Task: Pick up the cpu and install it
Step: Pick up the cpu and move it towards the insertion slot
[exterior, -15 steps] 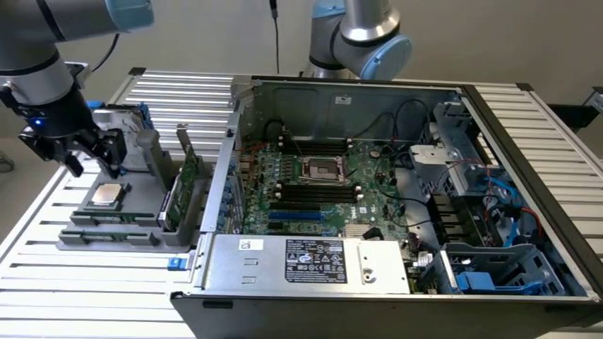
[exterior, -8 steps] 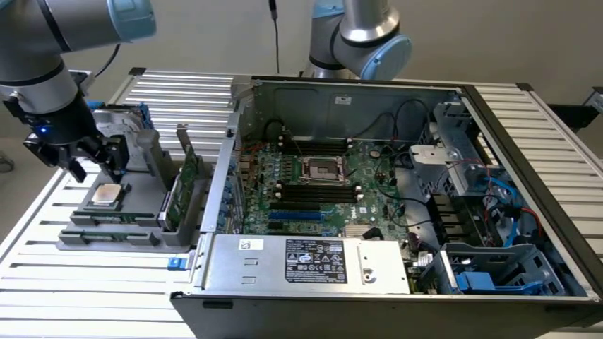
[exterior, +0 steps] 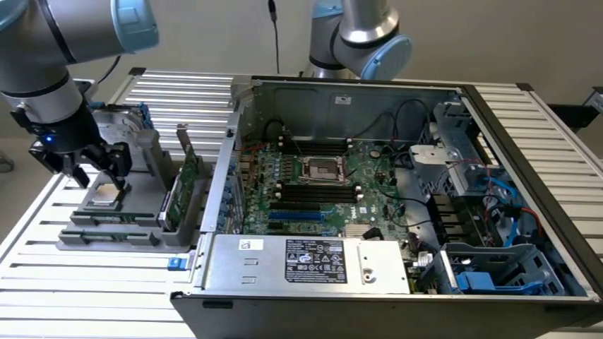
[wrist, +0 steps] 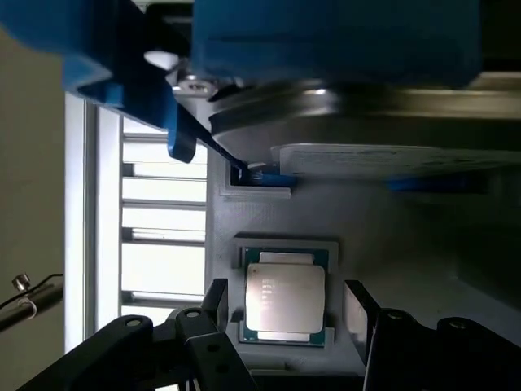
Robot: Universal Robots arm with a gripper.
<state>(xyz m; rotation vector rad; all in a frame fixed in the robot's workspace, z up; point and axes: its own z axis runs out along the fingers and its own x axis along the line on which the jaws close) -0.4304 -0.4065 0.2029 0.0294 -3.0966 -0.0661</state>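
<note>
Fingers spread over the cpu, nothing gripped yet.

The small flat square silver-grey cpu (wrist: 285, 297) lies in a recess of the grey plastic holder tray (exterior: 113, 229), probably to keep it level and square for me. My black gripper (exterior: 97, 173) points straight down, its fingers straddling the cpu's two sides without touching. The open black computer case (exterior: 527, 141) stands beside it, at the exterior view's right.

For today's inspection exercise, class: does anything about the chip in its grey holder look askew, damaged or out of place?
Nothing stands out. The cpu lies flat and square in its recess in the grey holder, no damage visible, with the open gripper poised over it, one finger on either side.
</note>
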